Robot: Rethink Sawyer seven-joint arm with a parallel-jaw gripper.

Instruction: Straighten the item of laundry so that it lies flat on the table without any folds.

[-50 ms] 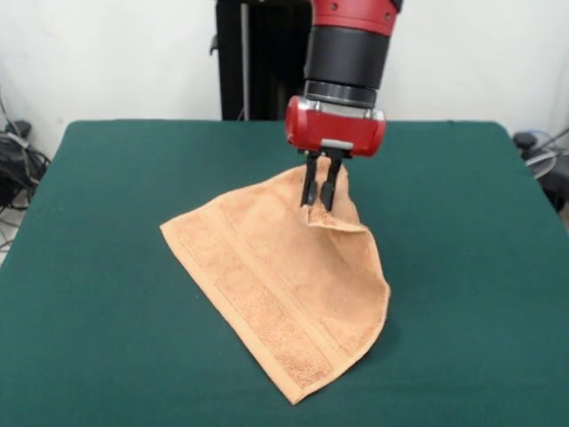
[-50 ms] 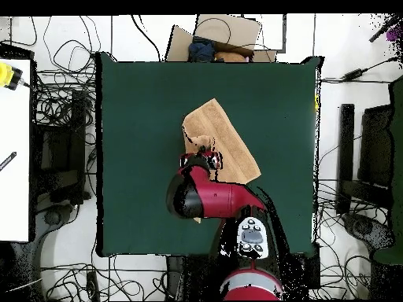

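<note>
Mid-frame on the dark green cloth-topped worktop, the red end effector pinches shut on a raised corner of the soft, light, limp orange-tan terry towel; corners are probably the best grip points.

Nubby terry towel, matt cloth table
</note>
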